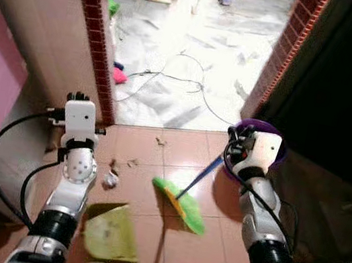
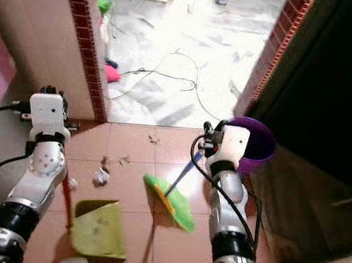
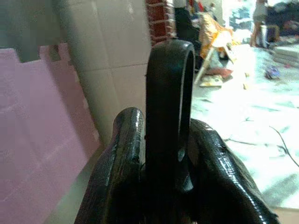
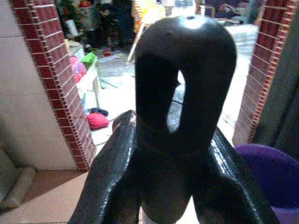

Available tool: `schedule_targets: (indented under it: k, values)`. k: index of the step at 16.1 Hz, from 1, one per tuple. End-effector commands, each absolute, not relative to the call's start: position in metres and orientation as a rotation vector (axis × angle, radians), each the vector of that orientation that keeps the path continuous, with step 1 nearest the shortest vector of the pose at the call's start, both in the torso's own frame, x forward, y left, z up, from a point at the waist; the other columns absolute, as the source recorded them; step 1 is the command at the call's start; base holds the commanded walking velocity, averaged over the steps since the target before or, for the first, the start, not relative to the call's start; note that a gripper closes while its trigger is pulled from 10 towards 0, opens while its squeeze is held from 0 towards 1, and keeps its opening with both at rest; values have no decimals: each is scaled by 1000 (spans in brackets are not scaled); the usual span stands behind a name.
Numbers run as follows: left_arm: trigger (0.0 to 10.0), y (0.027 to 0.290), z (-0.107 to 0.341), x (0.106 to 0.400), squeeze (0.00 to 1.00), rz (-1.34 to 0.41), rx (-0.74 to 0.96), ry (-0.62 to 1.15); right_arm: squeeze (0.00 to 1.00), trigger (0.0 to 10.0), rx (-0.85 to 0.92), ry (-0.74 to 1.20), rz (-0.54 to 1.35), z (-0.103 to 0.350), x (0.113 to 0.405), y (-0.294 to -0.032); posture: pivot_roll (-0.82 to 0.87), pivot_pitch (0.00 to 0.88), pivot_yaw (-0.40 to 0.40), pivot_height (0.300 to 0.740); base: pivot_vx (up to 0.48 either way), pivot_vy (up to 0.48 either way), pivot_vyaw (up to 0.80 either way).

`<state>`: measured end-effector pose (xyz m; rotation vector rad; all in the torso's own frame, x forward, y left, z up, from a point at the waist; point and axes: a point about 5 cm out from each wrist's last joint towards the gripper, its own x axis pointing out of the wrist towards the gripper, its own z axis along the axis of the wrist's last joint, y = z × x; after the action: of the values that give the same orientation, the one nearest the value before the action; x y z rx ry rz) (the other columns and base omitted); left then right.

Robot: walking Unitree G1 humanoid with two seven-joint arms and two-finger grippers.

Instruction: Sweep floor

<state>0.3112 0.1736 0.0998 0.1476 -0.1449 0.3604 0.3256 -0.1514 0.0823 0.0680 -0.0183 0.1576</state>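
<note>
Below the head camera, the left eye view shows the right gripper (image 1: 242, 143) holding a blue broom handle (image 1: 201, 175) whose green broom head (image 1: 180, 204) rests on the terracotta floor (image 1: 179, 149). A green dustpan (image 1: 109, 231) lies beside the left arm, near the picture's bottom edge, and a crumpled scrap (image 1: 110, 179) and small bits of litter (image 1: 159, 141) sit between the dustpan and the brick doorway (image 1: 97, 36). A purple bucket (image 1: 266, 130) stands behind the right wrist.

From the right eye view, a red dustpan handle (image 2: 67, 204) runs up toward the left gripper (image 2: 50, 92).

Through the left wrist view, its fingers (image 3: 117, 168) are pinched on a black handle loop (image 3: 169, 107).

Along the right wrist view, that gripper's fingers (image 4: 110, 182) clamp the broom's black end loop (image 4: 184, 79).
</note>
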Motion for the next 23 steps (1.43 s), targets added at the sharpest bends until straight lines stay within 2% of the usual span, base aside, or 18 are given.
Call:
schedule_targets:
  k: [1, 6, 9, 17, 20, 23]
  values:
    - [10000, 177, 133, 320, 0, 382, 136, -273, 0, 10000, 64, -43, 168, 89, 328, -150, -45, 0, 7, 740, 356, 322, 0]
    - [10000, 170, 185, 330, 0, 370, 110, -443, 0, 10000, 37, -62, 161, 93, 330, -150, -45, 0, 9, 740, 355, 322, 0]
    - [10000, 169, 196, 331, 0, 362, 125, -473, 0, 10000, 31, -65, 164, 93, 329, -148, -41, 0, 8, 740, 355, 324, 0]
    - [10000, 169, 192, 333, 0, 339, 148, -449, 0, 10000, 13, -69, 150, 92, 328, -151, -44, 0, 14, 740, 346, 330, 0]
    - [10000, 165, 181, 334, 0, 231, 208, -447, 0, 10000, 8, -65, 145, 90, 327, -151, -43, 0, 11, 740, 0, 0, 0]
    - [10000, 170, 169, 335, 0, 210, 282, -422, 0, 10000, 5, -64, 144, 89, 325, -152, -52, 0, 12, 740, 0, 0, 0]
